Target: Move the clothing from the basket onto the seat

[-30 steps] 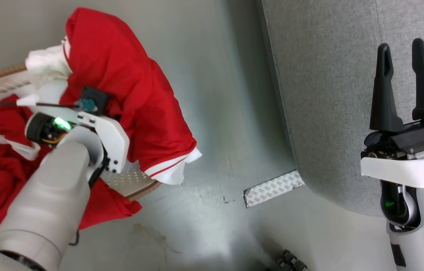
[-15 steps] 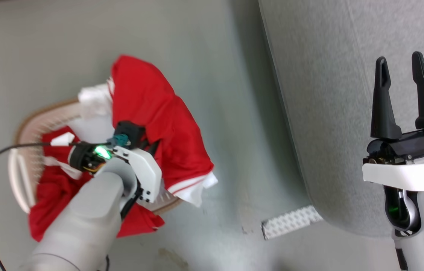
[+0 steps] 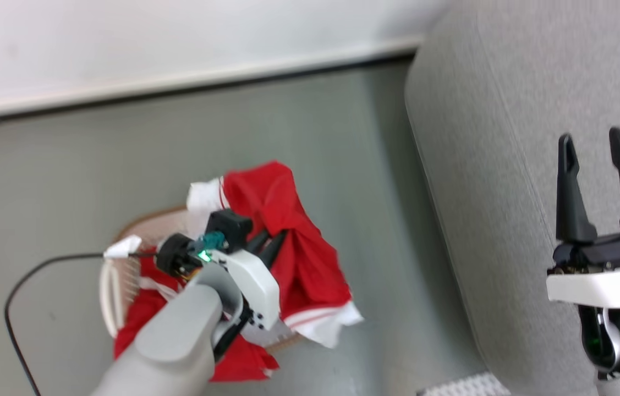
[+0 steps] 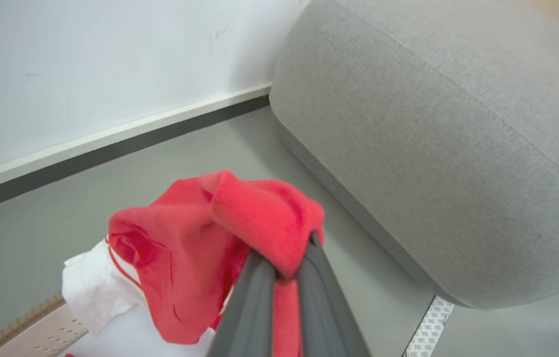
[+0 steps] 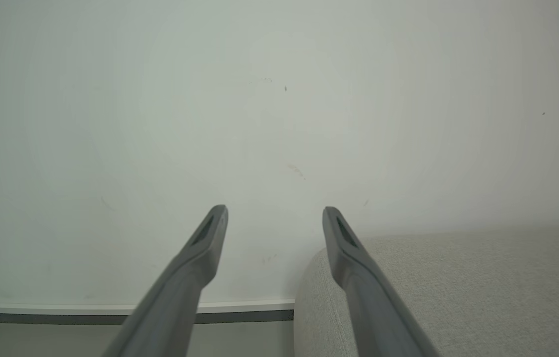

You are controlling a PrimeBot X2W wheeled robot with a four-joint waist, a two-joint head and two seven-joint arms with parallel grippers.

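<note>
My left gripper [image 3: 272, 241] is shut on a bunch of red clothing [image 3: 298, 258], which hangs from it over the basket's right side. In the left wrist view the fingers [image 4: 254, 297] pinch a fold of the clothing [image 4: 239, 218], and its white panel [image 4: 93, 282] droops toward the basket [image 4: 26, 332]. The cream basket [image 3: 109, 286] stands on the floor with more red clothing [image 3: 136, 324] inside. The grey seat [image 3: 497, 143] lies to the right, also shown as the seat [image 4: 433, 124]. My right gripper [image 3: 590, 140] is open and empty over the seat; the right gripper [image 5: 274, 210] faces the wall.
A white wall with a dark baseboard [image 3: 188, 82] runs behind the basket. Grey floor [image 3: 376, 192] separates basket and seat. A black cable [image 3: 12, 297] loops left of the basket. A white patterned strip [image 4: 428, 327] lies on the floor by the seat's foot.
The head camera has swung up and back, so the basket looks smaller and the wall has come into view. My left gripper has lifted the red clothing higher above the basket. The right gripper stays open.
</note>
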